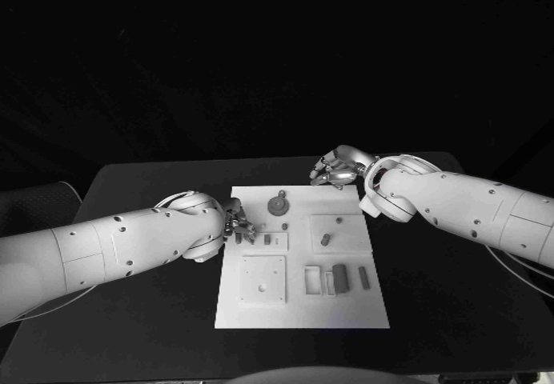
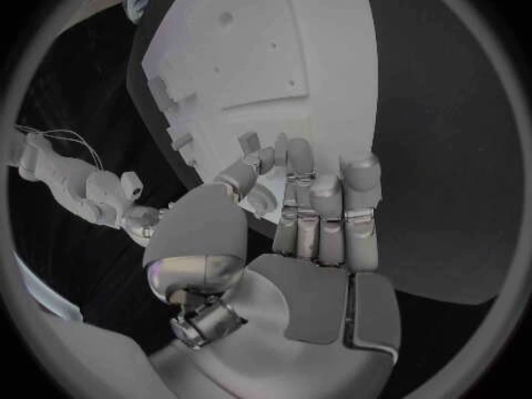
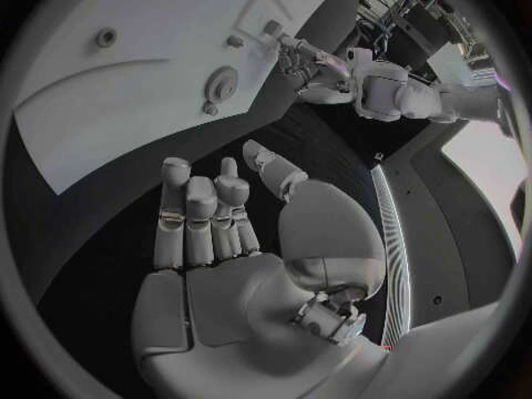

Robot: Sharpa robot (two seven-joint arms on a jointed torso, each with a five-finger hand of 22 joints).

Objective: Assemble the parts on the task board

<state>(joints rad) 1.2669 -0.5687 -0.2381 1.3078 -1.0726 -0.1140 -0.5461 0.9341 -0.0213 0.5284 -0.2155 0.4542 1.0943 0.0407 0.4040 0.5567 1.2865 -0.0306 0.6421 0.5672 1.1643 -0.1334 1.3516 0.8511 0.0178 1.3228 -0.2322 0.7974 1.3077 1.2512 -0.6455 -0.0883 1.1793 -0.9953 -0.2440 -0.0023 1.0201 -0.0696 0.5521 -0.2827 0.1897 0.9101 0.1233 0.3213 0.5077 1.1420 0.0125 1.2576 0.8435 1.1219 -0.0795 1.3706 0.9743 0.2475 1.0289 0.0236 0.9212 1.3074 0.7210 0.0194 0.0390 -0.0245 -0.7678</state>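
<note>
Both hands poised at the white board

Now, starting at the left, the left hand [image 1: 237, 224] sits at the left edge of the white board [image 1: 303, 316], about a third of the way down from its far end. From behind its wrist, the fingers [image 2: 328, 206] stand straight and close together, with the thumb bent toward them; I cannot tell whether anything sits between thumb and fingertip. A couple of small dark parts [image 1: 266, 238] stand on the board just beside those fingertips.

Moving across the board, a round disc [image 1: 279, 206] lies near the far end, with a small peg just beyond it. An oblong part [image 1: 327, 238] lies on a raised square to the right of middle. Nearer the robot, a square plate [image 1: 263, 278] takes up the left side, and two open frames, a cylinder and a thin bar lie to its right.

At the right, the right hand [image 1: 336, 170] hovers over the black table [image 1: 150, 192] just past the board's far right corner. Its fingers [image 3: 199, 208] are held loosely side by side, thumb apart, and they hold nothing.
</note>
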